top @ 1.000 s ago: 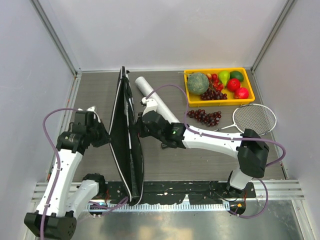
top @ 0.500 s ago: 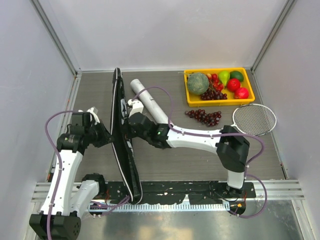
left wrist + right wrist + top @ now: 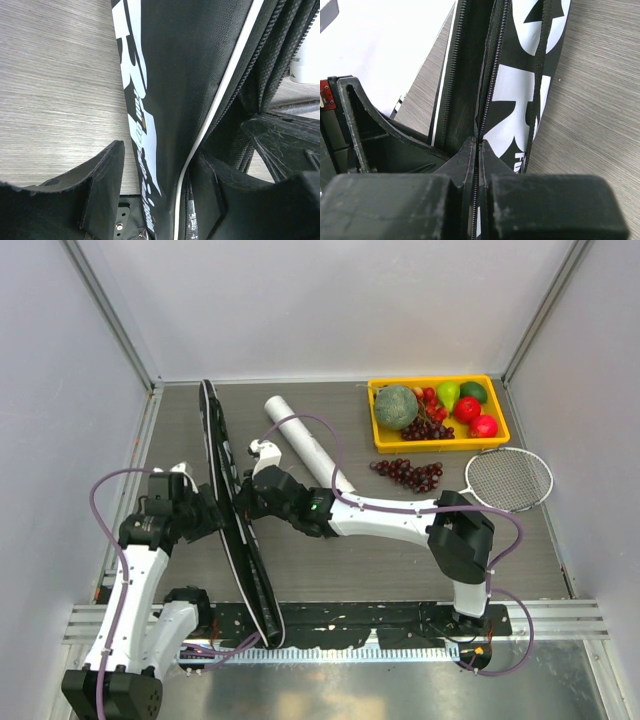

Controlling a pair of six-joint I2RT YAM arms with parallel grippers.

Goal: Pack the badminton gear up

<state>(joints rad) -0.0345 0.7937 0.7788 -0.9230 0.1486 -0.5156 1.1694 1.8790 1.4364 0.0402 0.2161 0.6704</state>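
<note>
Big white letters on the black bag (image 3: 200, 60) pass between the left fingers (image 3: 102, 175), cropped past reading. Just above the right fingers (image 3: 462, 167), only "FU" reads.

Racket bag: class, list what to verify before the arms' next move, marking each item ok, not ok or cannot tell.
1. Grip of the right jaws on the racket bag's zip edge: ok, shut on it.
2. Stance of the left jaws: ok, open, one finger on each side of the bag's panel.
3. Bag up on its edge: ok.
4. Bag mouth open wide enough: cannot tell.
5. Packing of the racket: not ok, it lies on the table.
6. Packing of the white tube: not ok, it lies beside the bag.
</note>
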